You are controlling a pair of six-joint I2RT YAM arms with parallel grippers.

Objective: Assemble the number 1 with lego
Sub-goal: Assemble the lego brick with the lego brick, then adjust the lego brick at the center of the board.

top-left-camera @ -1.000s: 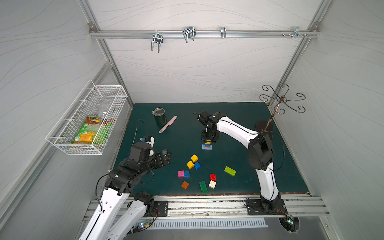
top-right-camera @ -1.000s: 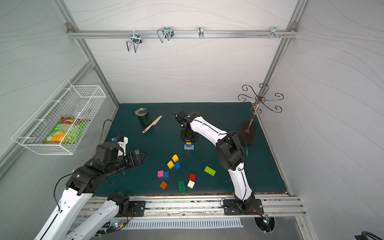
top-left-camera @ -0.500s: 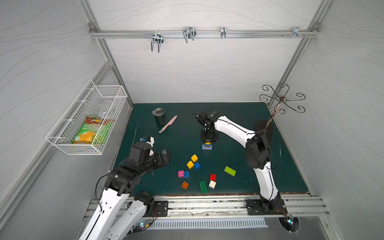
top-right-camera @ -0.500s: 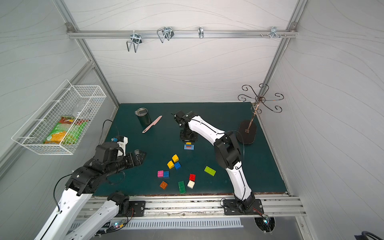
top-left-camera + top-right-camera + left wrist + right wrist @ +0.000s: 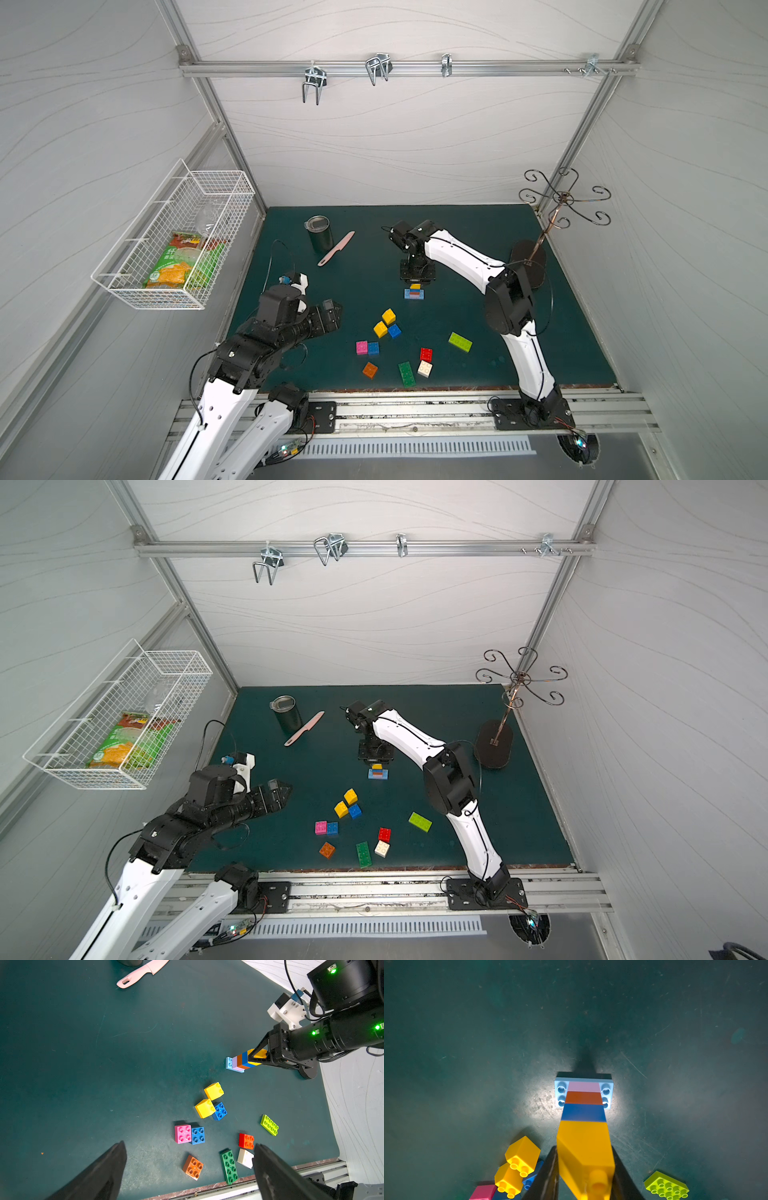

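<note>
Mid-mat, a little toward the back: lego stack stands upright, long axis vertical, studs up.
- From the mat upward: light blue long brick as the foot, then lilac, orange and blue, with the yellow top brick last. The foot's long axis runs left-right across the table, both ends showing past the column.
- Right gripper reaches down from above, jaws partly closed and clamped on the sides of the yellow top brick.
- Left gripper hovers over the mat's left side, well apart from the stack. Jaws spread wide, nothing between them.
- Loose pieces lie nearer the front edge. Green long brick has its long axis front-to-back. Lime long brick lies on a diagonal.
- Squares: yellow pair touching a blue square. Pink square sits against a second blue. Orange square lies alone. Red square is just beside the white square.

Surface: dark green mat, scuffed.

Room: pale wavy-grained walls. Aluminium rail with hooks runs across the back. Wire basket on the left wall holds a snack packet. Metal cup and pink knife sit back left, scrolled hook stand back right.
</note>
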